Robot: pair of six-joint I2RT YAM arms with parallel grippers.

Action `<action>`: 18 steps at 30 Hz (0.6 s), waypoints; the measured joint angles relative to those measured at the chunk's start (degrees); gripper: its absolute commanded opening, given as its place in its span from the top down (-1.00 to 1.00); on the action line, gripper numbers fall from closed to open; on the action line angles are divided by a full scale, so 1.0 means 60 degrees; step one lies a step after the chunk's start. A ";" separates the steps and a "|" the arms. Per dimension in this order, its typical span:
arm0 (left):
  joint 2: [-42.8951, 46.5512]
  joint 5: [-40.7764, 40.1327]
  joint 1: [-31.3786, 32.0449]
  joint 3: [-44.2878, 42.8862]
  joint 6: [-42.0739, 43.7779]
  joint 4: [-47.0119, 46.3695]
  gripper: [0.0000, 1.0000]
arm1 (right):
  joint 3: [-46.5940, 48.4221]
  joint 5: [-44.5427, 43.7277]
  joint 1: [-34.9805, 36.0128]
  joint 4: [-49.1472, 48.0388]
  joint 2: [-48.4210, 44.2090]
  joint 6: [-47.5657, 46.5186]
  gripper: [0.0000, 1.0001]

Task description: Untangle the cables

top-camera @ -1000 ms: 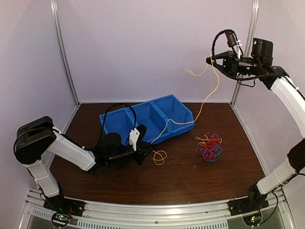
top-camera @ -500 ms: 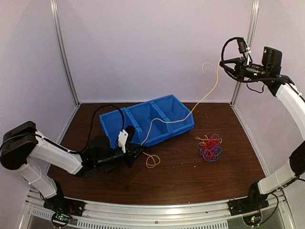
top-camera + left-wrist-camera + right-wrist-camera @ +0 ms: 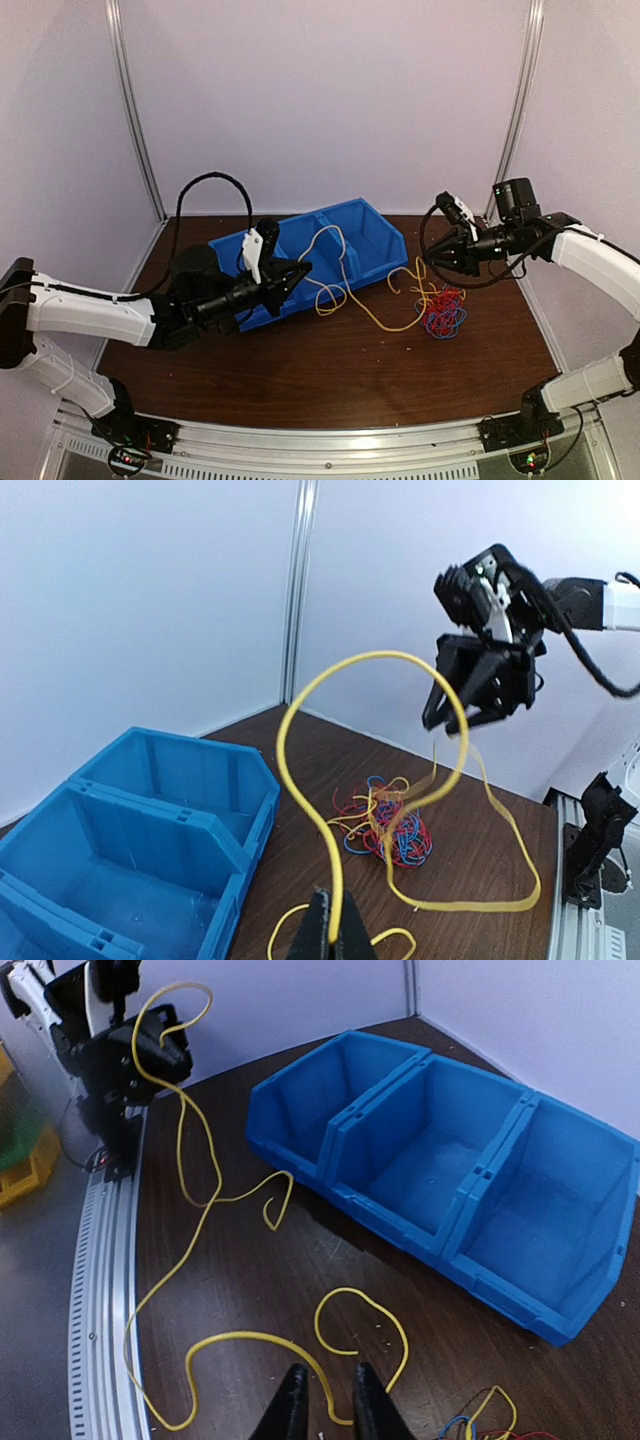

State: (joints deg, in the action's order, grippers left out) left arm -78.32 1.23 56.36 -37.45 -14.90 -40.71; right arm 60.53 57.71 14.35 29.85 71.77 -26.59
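A long yellow cable [image 3: 375, 320] runs from my left gripper [image 3: 293, 276] in loops past the blue bin [image 3: 385, 215] to my right gripper's fingertips. My left gripper [image 3: 335, 942] is shut on that yellow cable [image 3: 300, 695], which arcs up in front of it. The other cables, a red, blue and yellow tangle [image 3: 441, 311], lie on the table right of the bin. My right gripper [image 3: 428, 264] hangs well above and left of the tangle. In the right wrist view its fingertips [image 3: 325, 1400] stand slightly apart, with the slack yellow cable [image 3: 240, 1337] still hanging in the air at them.
The three-compartment blue bin [image 3: 440, 1160] sits at the back centre of the brown table [image 3: 330, 380]. Metal frame posts [image 3: 135, 110] and pale walls enclose the sides and back. A metal rail [image 3: 100, 1300] runs along the table's near edge.
My right arm dropped from high at the back right but still hangs well above the table, and its jaws parted. The taut yellow cable went slack. My left gripper lifted towards the bin.
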 measured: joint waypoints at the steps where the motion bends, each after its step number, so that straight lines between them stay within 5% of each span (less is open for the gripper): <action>1: 0.0026 0.0000 -0.0004 -0.0153 0.0047 0.0080 1.00 | -0.0117 -0.0022 0.0200 0.0135 0.0029 -0.0044 0.18; 6: 0.0186 0.0000 -0.0004 -0.0958 0.0215 0.0747 1.00 | -0.0189 0.0033 0.0703 0.0943 0.0361 -0.0874 -0.05; 18: 0.0896 -0.0940 0.0000 -0.3195 0.0659 0.3308 1.00 | -0.1727 0.0193 0.0219 -0.0044 0.0419 -0.0710 -0.06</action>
State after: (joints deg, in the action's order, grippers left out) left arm -72.95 -4.40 56.36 -56.62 -10.94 -20.86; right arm 50.17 58.87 15.66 29.58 74.28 -30.85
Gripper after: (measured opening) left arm 0.014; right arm 0.534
